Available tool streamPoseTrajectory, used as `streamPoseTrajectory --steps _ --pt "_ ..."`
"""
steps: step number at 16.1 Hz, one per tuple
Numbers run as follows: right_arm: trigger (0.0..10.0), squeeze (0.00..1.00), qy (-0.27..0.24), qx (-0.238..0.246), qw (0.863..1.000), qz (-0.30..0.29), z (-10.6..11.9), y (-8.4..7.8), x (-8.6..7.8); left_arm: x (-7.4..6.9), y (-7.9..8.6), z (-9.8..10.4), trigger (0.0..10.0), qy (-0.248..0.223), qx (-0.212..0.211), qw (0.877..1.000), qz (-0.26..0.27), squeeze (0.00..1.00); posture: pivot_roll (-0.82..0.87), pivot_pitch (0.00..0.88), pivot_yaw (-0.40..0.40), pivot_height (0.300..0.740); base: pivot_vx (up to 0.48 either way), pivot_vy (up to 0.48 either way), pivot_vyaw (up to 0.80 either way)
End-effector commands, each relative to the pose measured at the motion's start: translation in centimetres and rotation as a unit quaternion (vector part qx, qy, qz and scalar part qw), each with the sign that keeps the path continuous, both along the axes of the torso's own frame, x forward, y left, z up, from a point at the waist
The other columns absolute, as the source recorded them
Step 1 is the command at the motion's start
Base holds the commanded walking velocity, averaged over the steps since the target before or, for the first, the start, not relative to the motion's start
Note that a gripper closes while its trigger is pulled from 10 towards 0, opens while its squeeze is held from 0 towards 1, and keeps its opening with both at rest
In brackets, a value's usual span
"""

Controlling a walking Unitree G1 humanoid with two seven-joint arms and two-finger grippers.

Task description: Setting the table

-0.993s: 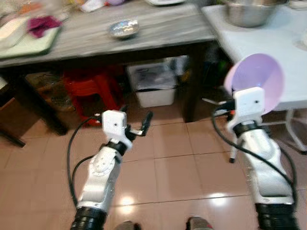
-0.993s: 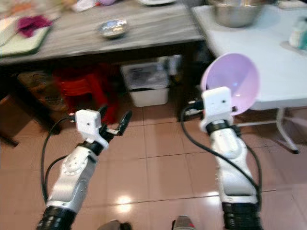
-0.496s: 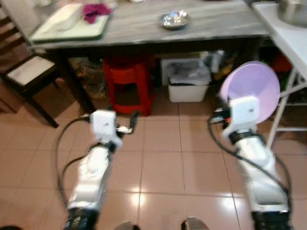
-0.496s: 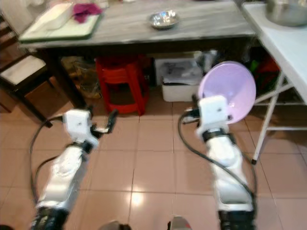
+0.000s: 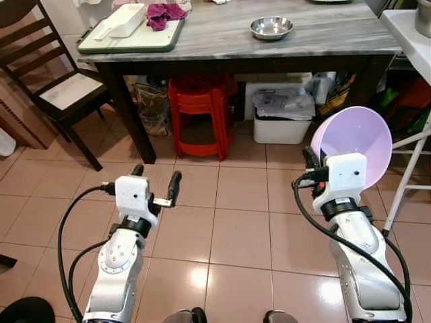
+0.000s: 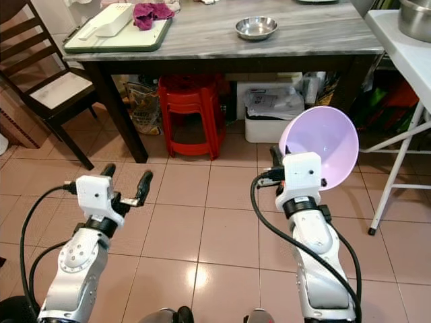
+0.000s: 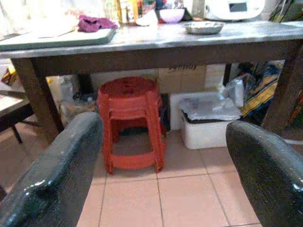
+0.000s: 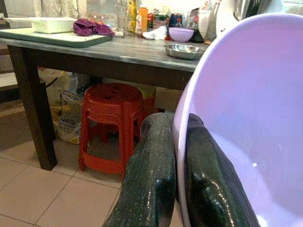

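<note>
As I face the grey table (image 5: 222,37), item 1: lilac bowl (image 5: 353,138), rim pinched in my right gripper (image 8: 175,156), carried upright-tilted, clear of floor, prob. for table. Item 2: left gripper (image 5: 156,185), fingers spread, empty, free for next pick.

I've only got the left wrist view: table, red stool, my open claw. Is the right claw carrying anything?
Observer: Yes. The right claw is shut on the rim of a lilac bowl, one finger inside it and one outside.
Operator: Anything beside the table on my left?
Observer: A dark wooden chair stands at the table's left end.
Operator: And to the right?
Observer: A white folding table with a large steel bowl on it.
</note>
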State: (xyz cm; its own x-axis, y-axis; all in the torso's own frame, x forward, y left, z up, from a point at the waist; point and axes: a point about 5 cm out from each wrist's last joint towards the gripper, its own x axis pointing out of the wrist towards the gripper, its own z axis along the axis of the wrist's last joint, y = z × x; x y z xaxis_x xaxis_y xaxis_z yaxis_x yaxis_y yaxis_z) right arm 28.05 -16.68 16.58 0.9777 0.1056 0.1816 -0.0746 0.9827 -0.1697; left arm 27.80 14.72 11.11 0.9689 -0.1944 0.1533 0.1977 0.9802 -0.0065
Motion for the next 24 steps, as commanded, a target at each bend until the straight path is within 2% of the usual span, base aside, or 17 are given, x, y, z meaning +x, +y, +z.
streamPoseTrajectory --steps 1,6,10,24 --pt "10.0 0.00 -0.019 0.005 1.000 0.002 0.9 0.2 -0.2 -0.1 0.2 0.2 10.0 0.001 -0.003 1.000 -0.001 0.00 -0.17 0.160 0.094 0.740 0.368 0.000 0.00" --pt "10.0 0.00 -0.010 0.002 1.000 0.000 0.3 0.1 -0.7 -0.3 0.2 0.0 10.0 0.007 -0.009 1.000 -0.011 0.00 -0.17 0.158 0.097 0.740 0.448 0.000 0.00" --pt "10.0 0.00 -0.015 0.000 1.000 0.003 0.6 0.4 -0.3 -0.1 -0.5 0.1 10.0 0.008 -0.021 0.999 -0.024 0.00 -0.17 0.153 0.095 0.740 0.480 0.000 0.00" --pt "10.0 0.00 -0.018 -0.001 1.000 -0.001 0.7 0.2 -0.2 -0.1 -1.2 -0.1 10.0 0.016 -0.030 0.998 -0.056 0.00 -0.18 0.147 0.100 0.740 0.480 0.000 0.00"
